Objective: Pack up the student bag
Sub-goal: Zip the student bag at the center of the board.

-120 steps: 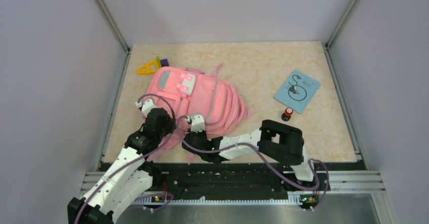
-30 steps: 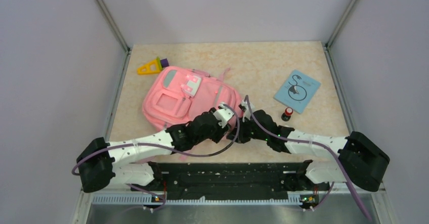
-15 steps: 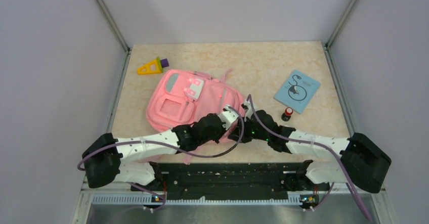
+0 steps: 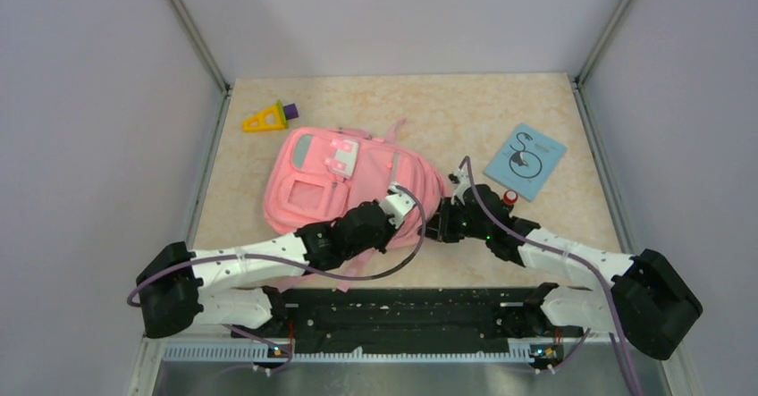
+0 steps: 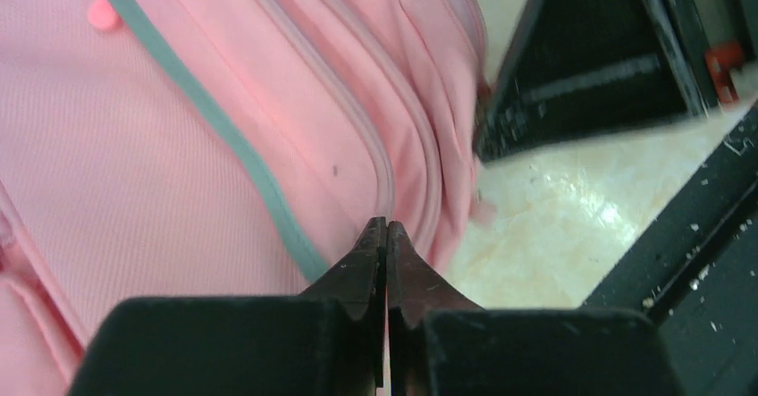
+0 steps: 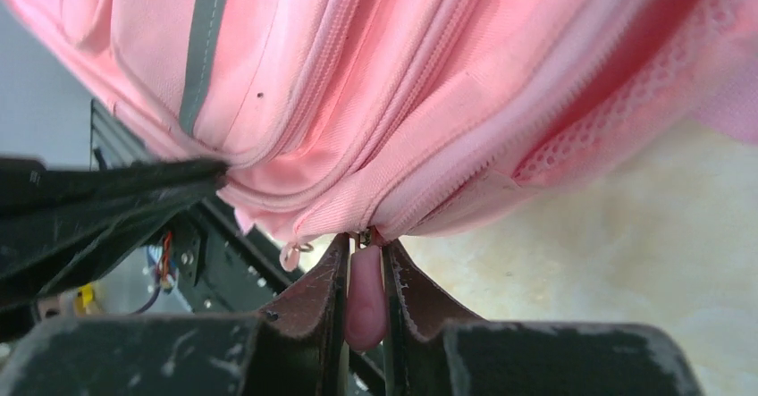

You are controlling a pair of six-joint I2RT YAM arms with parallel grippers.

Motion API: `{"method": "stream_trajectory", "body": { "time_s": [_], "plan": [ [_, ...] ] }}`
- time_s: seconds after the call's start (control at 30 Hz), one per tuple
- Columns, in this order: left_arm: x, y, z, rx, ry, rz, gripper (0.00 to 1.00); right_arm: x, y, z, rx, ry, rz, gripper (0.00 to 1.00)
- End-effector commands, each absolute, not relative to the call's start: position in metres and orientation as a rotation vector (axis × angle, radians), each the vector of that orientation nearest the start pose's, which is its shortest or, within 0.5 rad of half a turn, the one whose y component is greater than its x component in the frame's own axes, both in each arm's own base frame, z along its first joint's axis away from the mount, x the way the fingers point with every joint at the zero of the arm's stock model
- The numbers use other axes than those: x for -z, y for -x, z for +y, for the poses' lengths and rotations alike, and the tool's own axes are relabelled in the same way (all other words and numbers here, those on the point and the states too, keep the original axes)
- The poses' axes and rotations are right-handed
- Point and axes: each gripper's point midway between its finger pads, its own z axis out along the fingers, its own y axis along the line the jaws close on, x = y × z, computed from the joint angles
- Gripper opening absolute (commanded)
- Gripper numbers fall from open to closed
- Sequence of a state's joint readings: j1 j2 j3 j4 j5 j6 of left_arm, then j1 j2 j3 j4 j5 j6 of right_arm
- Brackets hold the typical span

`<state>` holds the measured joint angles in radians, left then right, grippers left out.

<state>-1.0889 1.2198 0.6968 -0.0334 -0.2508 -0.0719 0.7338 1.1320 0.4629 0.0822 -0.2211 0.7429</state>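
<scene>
The student bag (image 4: 326,177) lies flat in the middle of the table, pink with a grey-green stripe (image 5: 223,137) and several zipper lines. My left gripper (image 4: 407,206) rests at the bag's near right corner. In its wrist view the left gripper (image 5: 386,226) is shut, tips against the pink fabric, and nothing shows between the fingers. My right gripper (image 4: 444,222) is at the same corner, just to the right. It is shut on a pink zipper pull (image 6: 365,293) that hangs from the bag's edge (image 6: 429,172), the right gripper (image 6: 365,246) pinching it just below the slider.
A blue booklet (image 4: 526,161) lies at the right, with a small red-capped black object (image 4: 509,198) just in front of it. A yellow triangle (image 4: 264,120) with a purple piece sits at the back left. A black rail (image 4: 402,311) runs along the near edge.
The left gripper has closed at the bag's corner. The right gripper, still holding the zipper pull, has moved right, and the bag has shifted slightly right with it.
</scene>
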Motion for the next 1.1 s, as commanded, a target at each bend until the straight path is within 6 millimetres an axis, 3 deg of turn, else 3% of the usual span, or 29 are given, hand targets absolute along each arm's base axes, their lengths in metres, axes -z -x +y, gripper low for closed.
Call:
{"method": "stream_trajectory", "body": {
  "time_s": [0.0,0.1,0.2,0.37,0.5,0.73,1.07],
  "plan": [
    [-0.115,-0.179,-0.280,0.435,-0.940,1.993,0.00,-0.118,-0.237,0.251,-0.987,0.052,2.207,0.00],
    [-0.121,-0.177,-0.275,0.439,-0.934,1.986,0.00,-0.117,-0.243,0.249,-0.967,0.062,2.211,0.00],
    [-0.134,-0.175,-0.278,0.478,-0.917,1.967,0.03,-0.127,-0.241,0.256,-1.016,0.116,2.182,0.00],
    [-0.166,-0.177,-0.304,0.585,-0.897,1.878,0.43,-0.129,-0.237,0.261,-1.061,0.135,2.179,0.00],
    [-0.168,-0.186,-0.327,0.596,-0.911,1.861,0.58,-0.124,-0.232,0.262,-1.090,0.132,2.187,0.00],
    [-0.148,-0.187,-0.355,0.590,-0.982,1.891,0.61,-0.125,-0.229,0.261,-1.100,0.129,2.183,0.00],
    [-0.113,-0.214,-0.338,0.325,-0.948,1.947,0.61,-0.130,-0.227,0.264,-1.127,0.144,2.171,0.00]
  ]
}}
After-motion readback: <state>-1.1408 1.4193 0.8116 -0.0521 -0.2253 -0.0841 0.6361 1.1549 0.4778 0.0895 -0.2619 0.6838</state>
